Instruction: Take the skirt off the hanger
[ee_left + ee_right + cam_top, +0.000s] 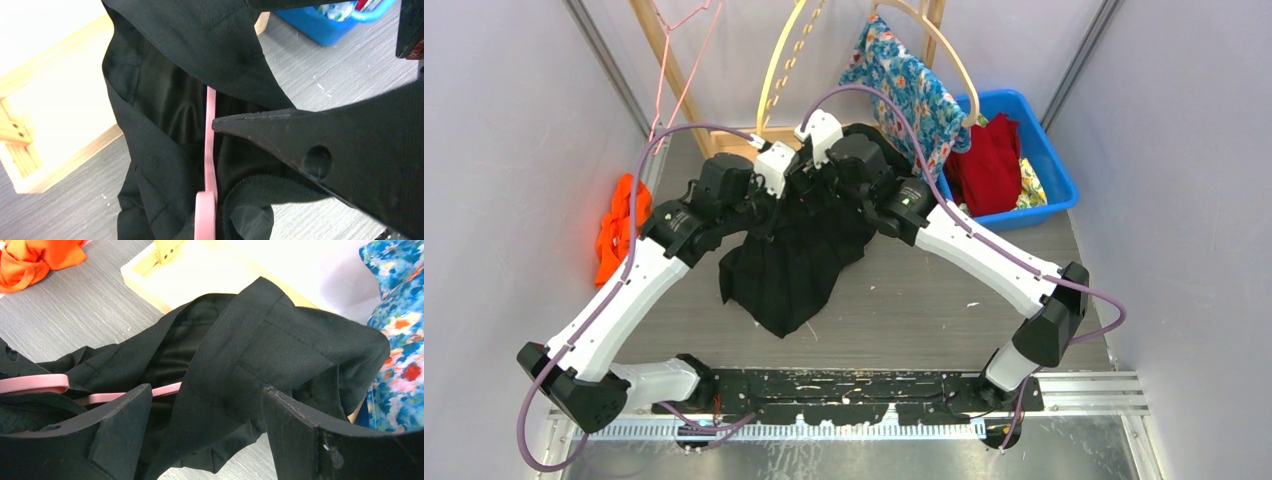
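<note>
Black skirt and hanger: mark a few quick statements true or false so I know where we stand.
1. The pink hanger sits inside the black skirt. True.
2. The right fingers are shut. False: they stand apart, with skirt fabric ahead of them.
3. The orange cloth lies in the blue bin. False: it lies on the table, left side; the bin holds a red garment.
4. The skirt's near end rests on the table. True.

Grey table [924, 300] (wood-grained), pale walls [1174, 150].
</note>
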You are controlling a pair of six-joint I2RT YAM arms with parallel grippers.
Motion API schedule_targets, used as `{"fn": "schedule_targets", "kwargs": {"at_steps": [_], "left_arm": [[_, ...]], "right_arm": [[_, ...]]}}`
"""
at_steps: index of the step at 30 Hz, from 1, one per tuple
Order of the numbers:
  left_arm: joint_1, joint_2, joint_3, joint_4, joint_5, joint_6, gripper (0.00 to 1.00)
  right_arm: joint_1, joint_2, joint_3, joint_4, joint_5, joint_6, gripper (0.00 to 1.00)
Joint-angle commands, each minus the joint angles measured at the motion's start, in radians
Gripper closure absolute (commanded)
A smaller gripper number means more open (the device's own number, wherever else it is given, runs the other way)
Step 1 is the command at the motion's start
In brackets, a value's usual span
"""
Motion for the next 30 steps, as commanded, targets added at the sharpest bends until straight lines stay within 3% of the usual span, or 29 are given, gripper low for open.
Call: {"fn": "schedule_targets", "kwargs": {"at_steps": [1,4,9,10,17,27,30], "left_arm": [[-0.028,-0.03,0.065,0.071,-0.011,0.036,1.0],[-0.028,-0.047,0.074,0.045,-0.019,0.041,1.0],[-0.028,-0.094,0.062,0.014,-0.044,0.046,1.0],[-0.028,-0.1,0.063,0.003,-0.048,0.049,1.0],[-0.028,-0.14,-0.005,-0.053,-0.075,0.057,1.0],[-0.029,-0.17,-0.075,-0.091,-0.032,0.029,1.0],[-0.029,-0.152,-0.076,-0.076,-0.074,0.059,1.0]], "right_arm": [[0.009,-0.038,-0.017,0.072,0.023,0.015,0.19],[0.008,-0.042,-0.036,0.094,0.067,0.003,0.43],[0.001,-0.039,-0.048,0.128,0.193,-0.041,0.96],[-0.003,-0.036,-0.049,0.137,0.224,-0.046,0.99],[-0.07,-0.026,-0.026,0.23,0.426,-0.171,0.99],[-0.232,-0.007,0.018,0.24,0.399,-0.197,0.99],[-0.203,-0.004,0.015,0.177,0.36,-0.223,0.8]]}}
